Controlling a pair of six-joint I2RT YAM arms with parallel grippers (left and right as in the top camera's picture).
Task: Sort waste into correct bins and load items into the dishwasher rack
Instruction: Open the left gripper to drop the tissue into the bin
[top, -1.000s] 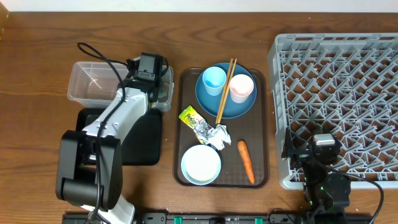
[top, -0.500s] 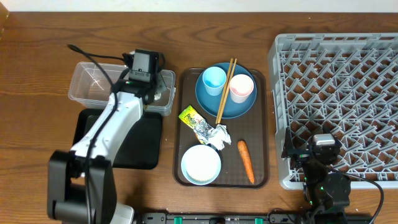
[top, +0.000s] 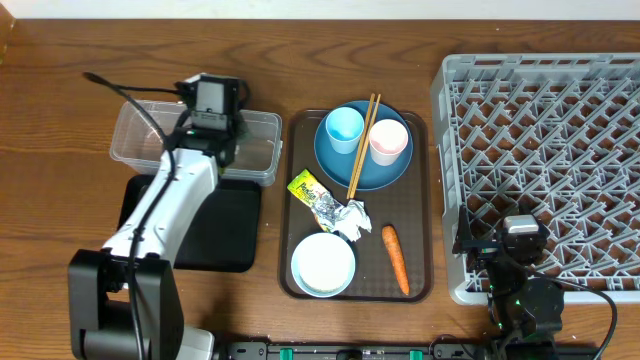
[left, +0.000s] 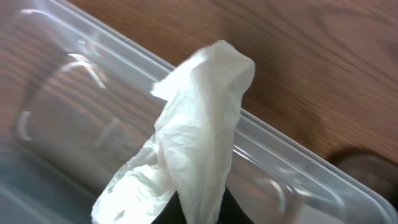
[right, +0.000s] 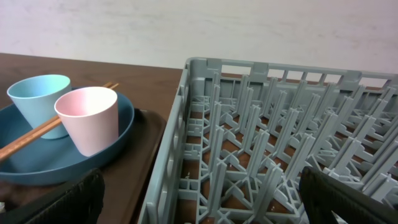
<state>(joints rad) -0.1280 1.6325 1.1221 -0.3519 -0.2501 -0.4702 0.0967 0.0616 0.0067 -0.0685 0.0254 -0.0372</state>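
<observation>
Spill risk: the crumpled white paper napkin (left: 199, 124) dangles across one wall of the clear tub (top: 135, 135). If you let go here, it may drape over the rim or cling to a finger.
Grip: your left gripper (left: 196, 211) is clamped on the napkin's end.
Left arm: it stretches forward over the black tray (top: 235, 225), wrist tipped down above the tub.
Right arm: it sits folded at the dishwasher rack (top: 540, 120), right gripper (right: 205, 199) spread wide and empty.

Even bright overhead light, soft shadows, left wrist view blurred, glare streaks on clear tub (left: 286, 149)
</observation>
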